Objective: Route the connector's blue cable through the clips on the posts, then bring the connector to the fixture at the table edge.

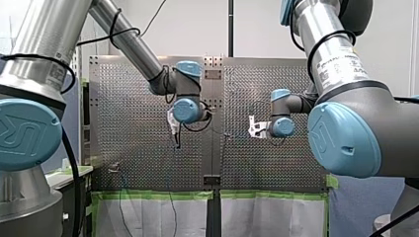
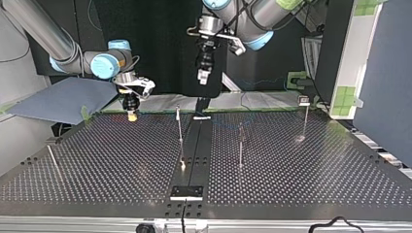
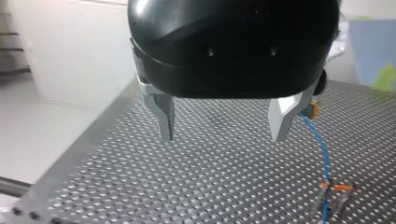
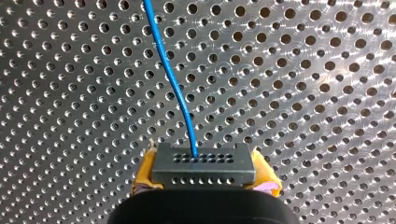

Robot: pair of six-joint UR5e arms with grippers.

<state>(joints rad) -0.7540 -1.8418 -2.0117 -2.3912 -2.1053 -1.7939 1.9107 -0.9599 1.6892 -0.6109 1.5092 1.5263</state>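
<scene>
Firmly pinched between my right gripper's (image 4: pixel 204 181) yellow pads (image 4: pixel 143 173), the connector (image 4: pixel 203 161) hangs near the table's (image 2: pixel 291 165) far edge in the top view, with its cable (image 4: pixel 173 79) trailing over the holes. My left gripper (image 3: pixel 223 128) gapes wide and empty above the table, near a clip (image 3: pixel 336 186).

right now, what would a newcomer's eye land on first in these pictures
Probably the connector clamped between my right gripper's yellow pads, with the blue cable running from it over the perforated table. Next, my left gripper, open and empty above the table, with the cable passing beside it to a clip. In the top view, thin posts stand on the table.
</scene>
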